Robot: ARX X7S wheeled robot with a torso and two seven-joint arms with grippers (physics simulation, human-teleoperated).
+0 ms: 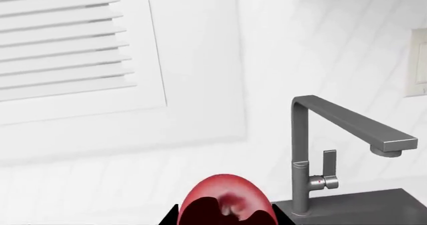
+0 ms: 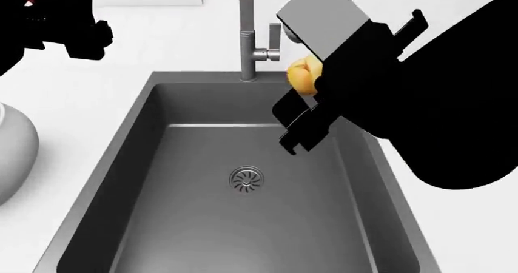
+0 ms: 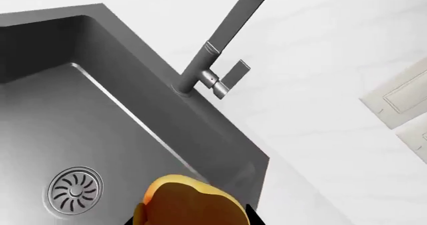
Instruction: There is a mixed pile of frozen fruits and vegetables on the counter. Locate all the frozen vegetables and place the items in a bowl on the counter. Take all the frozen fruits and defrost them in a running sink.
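White bowl (image 2: 12,155), one, at far left on counter (image 2: 121,48). Left gripper (image 2: 36,6) closed around one red cherry (image 1: 225,200), raised left of faucet (image 2: 242,33). One grey sink (image 2: 242,224), one drain (image 2: 247,180). Right gripper (image 2: 301,106) clamped on one orange ball (image 2: 302,76) above basin.

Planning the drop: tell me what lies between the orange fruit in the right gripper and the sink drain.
Nothing. In the head view, only bare basin floor separates the orange fruit from the drain.
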